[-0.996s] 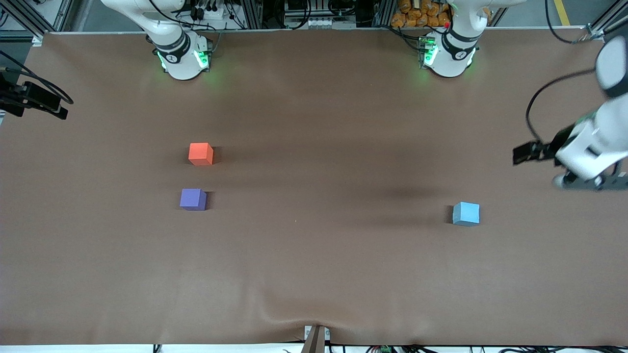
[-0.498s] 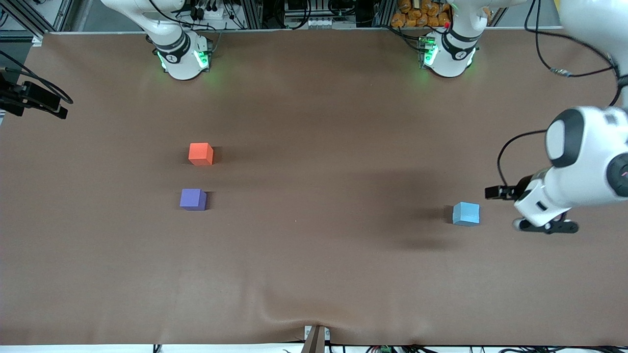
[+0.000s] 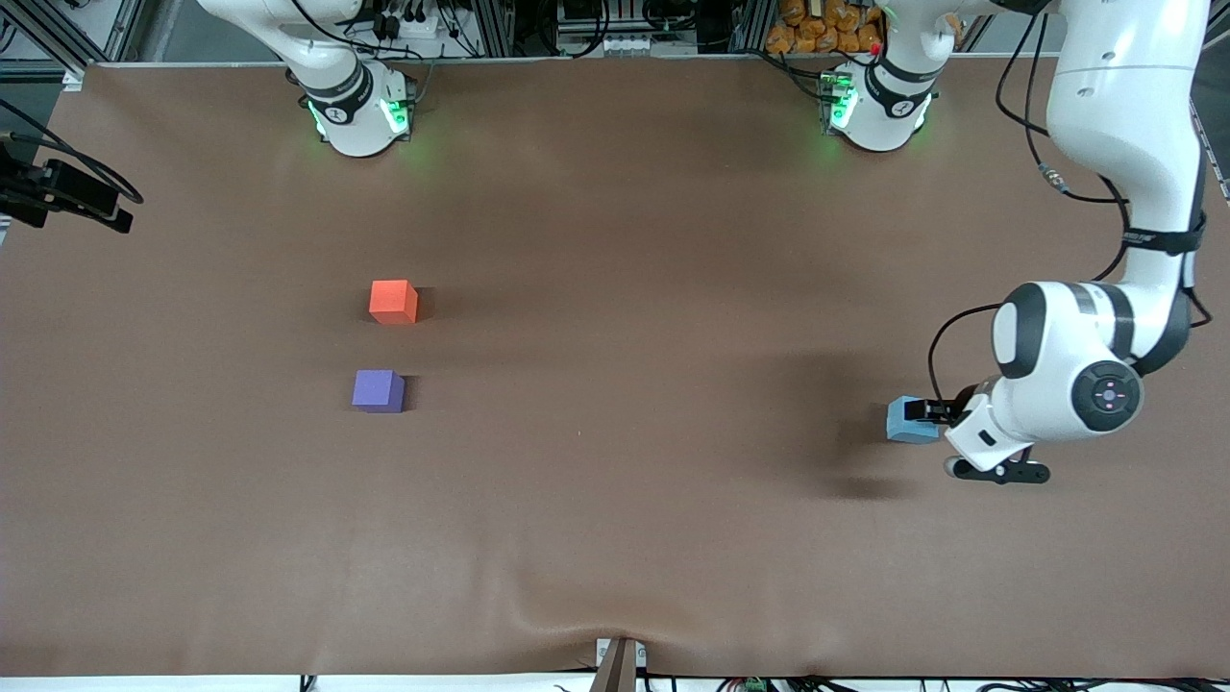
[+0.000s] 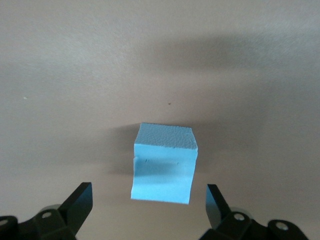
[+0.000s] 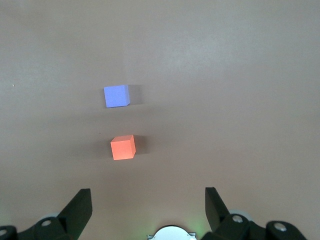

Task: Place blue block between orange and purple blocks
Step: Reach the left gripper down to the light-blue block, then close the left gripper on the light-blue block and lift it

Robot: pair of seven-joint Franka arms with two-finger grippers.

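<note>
The blue block [image 3: 906, 422] lies on the brown table toward the left arm's end. It fills the middle of the left wrist view [image 4: 165, 162]. My left gripper [image 3: 996, 472] is open and low, right beside the block, which lies just ahead of the fingertips [image 4: 148, 186] and apart from them. The orange block [image 3: 393, 302] and the purple block [image 3: 378, 391] lie toward the right arm's end, purple nearer the front camera, with a gap between them. My right gripper [image 5: 147, 192] is open and empty, high over its own base, looking down on the orange block [image 5: 123, 147] and the purple block [image 5: 116, 96]. It is at the left edge of the front view.
The brown table cover [image 3: 615, 500] has a wrinkle at its front edge. My black right gripper [image 3: 67, 192] juts in at the right arm's end. The two arm bases [image 3: 357, 113] [image 3: 879, 106] stand along the back edge.
My left arm has swung in from the table's end and come down beside the blue block. The blocks have not moved.
</note>
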